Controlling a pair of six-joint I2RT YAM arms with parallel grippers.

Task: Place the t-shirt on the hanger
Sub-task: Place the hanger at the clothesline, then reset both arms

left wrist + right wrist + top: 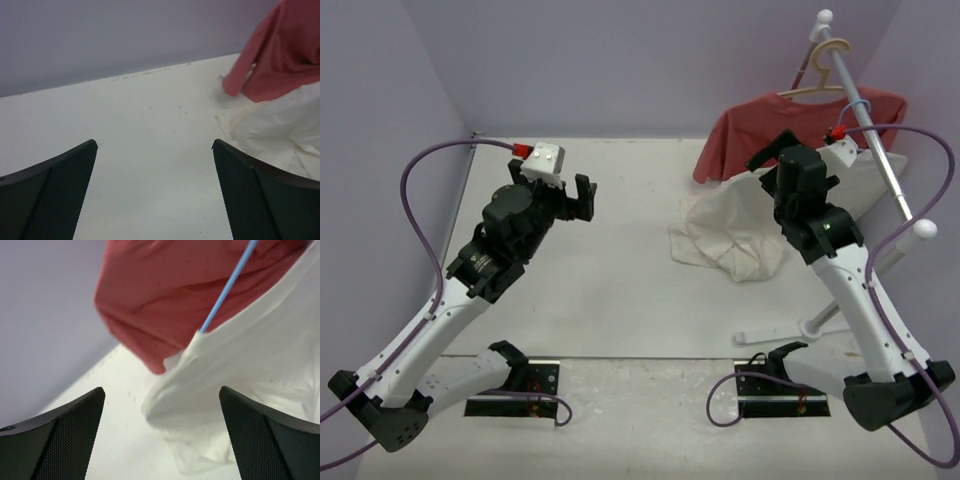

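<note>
The cream-white t-shirt (725, 235) hangs from the rack side and slumps onto the table at the right. It also shows in the right wrist view (245, 370) and the left wrist view (280, 130). The light-blue wire hanger (856, 104) hooks over the rail; in the right wrist view one blue arm of the hanger (227, 287) runs into the t-shirt's cloth. My right gripper (772, 150) (161, 390) is open and empty, just above and in front of the t-shirt's bunched edge. My left gripper (575, 200) (154, 142) is open and empty over bare table, left of the t-shirt.
A red t-shirt (800, 120) (165, 295) (285, 55) hangs on a tan wooden hanger (820, 60) behind the white one. The slanted white rail (878, 150) and its base (780, 330) stand at the right. Purple walls close in the table.
</note>
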